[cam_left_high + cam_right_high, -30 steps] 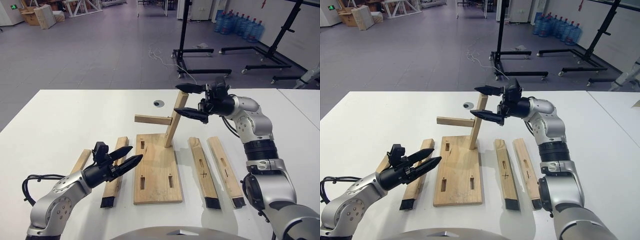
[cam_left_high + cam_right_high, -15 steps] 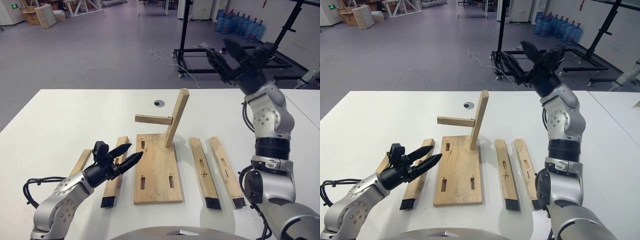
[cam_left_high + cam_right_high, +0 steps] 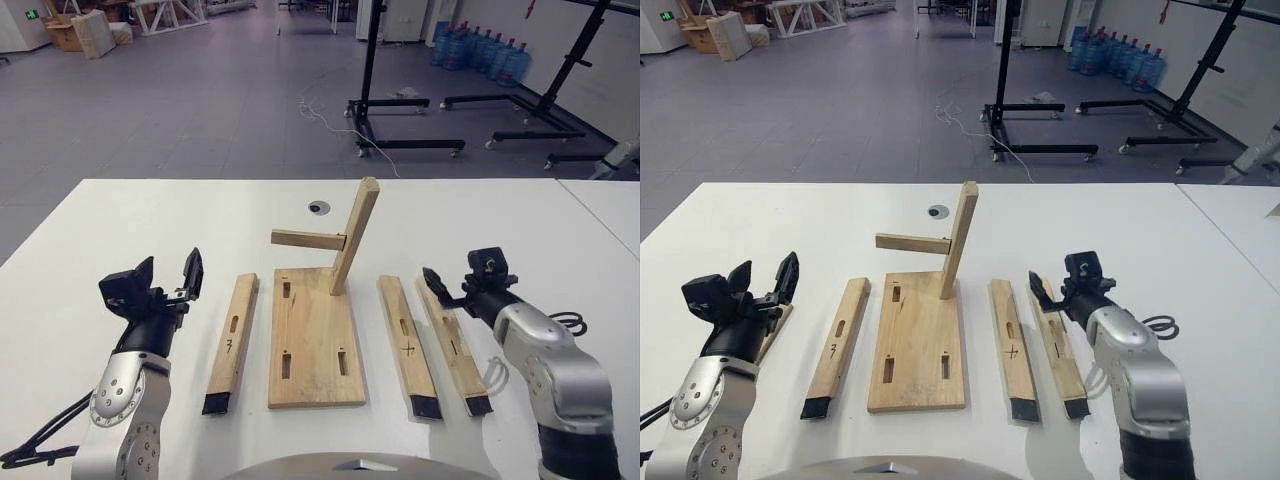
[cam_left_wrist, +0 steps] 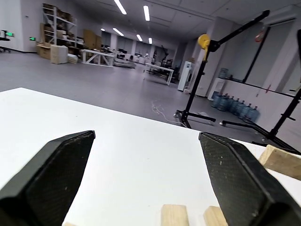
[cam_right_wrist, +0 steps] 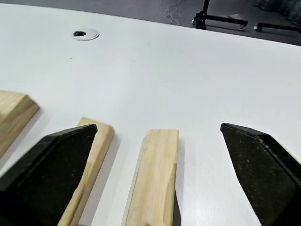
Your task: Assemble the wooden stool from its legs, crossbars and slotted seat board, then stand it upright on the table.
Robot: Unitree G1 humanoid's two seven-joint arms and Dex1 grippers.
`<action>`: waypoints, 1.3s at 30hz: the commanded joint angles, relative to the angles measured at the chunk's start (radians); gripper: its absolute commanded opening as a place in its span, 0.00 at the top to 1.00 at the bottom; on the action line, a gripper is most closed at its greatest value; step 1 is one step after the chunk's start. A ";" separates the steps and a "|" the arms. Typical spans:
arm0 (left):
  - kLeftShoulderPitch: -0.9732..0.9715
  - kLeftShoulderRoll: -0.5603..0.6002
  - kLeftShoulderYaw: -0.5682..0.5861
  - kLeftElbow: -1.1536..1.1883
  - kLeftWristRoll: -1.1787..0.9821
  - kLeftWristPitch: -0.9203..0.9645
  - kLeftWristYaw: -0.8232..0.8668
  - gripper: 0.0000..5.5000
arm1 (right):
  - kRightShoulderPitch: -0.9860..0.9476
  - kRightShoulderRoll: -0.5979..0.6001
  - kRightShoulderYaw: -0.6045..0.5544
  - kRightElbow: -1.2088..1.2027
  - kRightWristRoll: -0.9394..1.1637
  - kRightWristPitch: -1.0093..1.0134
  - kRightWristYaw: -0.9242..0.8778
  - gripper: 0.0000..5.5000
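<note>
1. Seen from the head cameras, the left pincer [image 3: 168,278] gapes wide with nothing in it. It is held over the desk [image 3: 90,215], well to the left of the seat board [image 3: 313,340].
2. Its forearm rises from the desk's near edge, with the wrist up and the fingers aimed at the far side.
3. The right pincer [image 3: 450,288] is spread too and grips nothing. It sits low, near the seat board's right side, at the far end of the right flat leg [image 3: 455,345]. I cannot tell whether a finger touches the wood.
4. That arm is bent at the elbow, and its forearm comes in toward the seat board from the right.
5. Counting the parts:
   - One seat board lies flat.
   - One upright leg [image 3: 356,232] stands tilted in the board's far right slot.
   - One crossbar [image 3: 306,239] juts from it to the left, off the desk.
   - Three legs with black feet lie flat. The left flat leg [image 3: 232,338] is just left of the board. The middle flat leg [image 3: 407,345] and the right flat leg are just right of it.
   - One more wooden piece [image 3: 777,318] lies farther left of the board, mostly hidden by the left arm.
   - A round hole [image 3: 318,207] sits beyond the board.
6. In the left wrist view, two black fingers [image 4: 51,174] stand far apart with bare desk between them. Two wooden ends [image 4: 174,214] poke in there, and I cannot tell which parts they are.
7. In the right wrist view, the fingers [image 5: 263,165] are wide apart and straddle the right flat leg's end without clamping it. The middle flat leg's end lies beside one finger.
</note>
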 commanded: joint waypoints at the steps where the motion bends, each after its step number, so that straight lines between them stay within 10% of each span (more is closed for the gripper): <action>1: 0.051 -0.039 -0.021 -0.043 0.023 -0.019 0.026 0.27 | 0.078 -0.045 -0.019 -0.123 0.057 0.170 0.031 0.12; 18: -0.017 -0.042 -0.095 -0.026 0.048 0.005 0.028 0.27 | 0.221 -0.107 0.066 -0.140 -0.018 0.365 -0.023 0.12; 34: -0.033 -0.047 -0.120 -0.005 0.078 0.005 0.038 0.27 | 0.180 -0.095 0.021 -0.092 0.039 0.535 0.039 0.62; 39: -0.038 -0.061 -0.126 0.021 0.097 -0.013 0.041 0.27 | 0.109 -0.063 -0.005 -0.030 0.034 0.478 0.030 0.63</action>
